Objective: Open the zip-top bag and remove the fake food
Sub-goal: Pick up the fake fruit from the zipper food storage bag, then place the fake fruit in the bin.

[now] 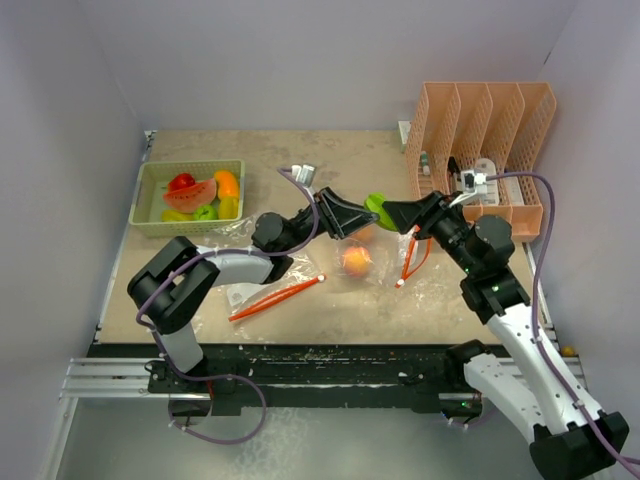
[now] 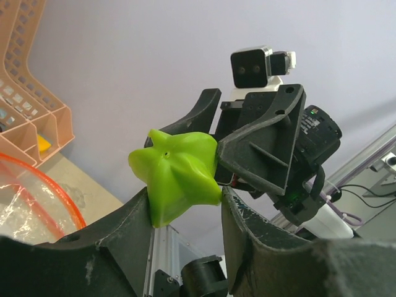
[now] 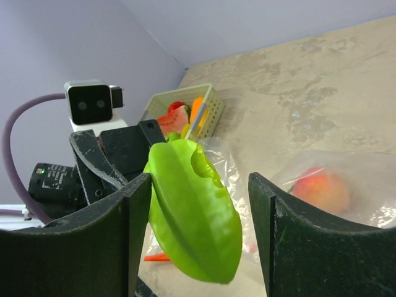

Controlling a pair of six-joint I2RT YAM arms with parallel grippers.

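Above zip-top bag [image 1: 385, 275]: glossy green ridged star fruit [image 1: 376, 205], edges masked by black fingers | left gripper [image 1: 362, 218] clamped on it | right gripper [image 1: 392, 213] jaws spread, one side clear of it | inside bag: round peach [image 1: 355, 260], blurred through crinkled clear film

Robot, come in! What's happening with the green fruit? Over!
Left gripper shut on green star fruit. Right gripper open around it. Peach inside bag, not yet out. Nothing blocking.
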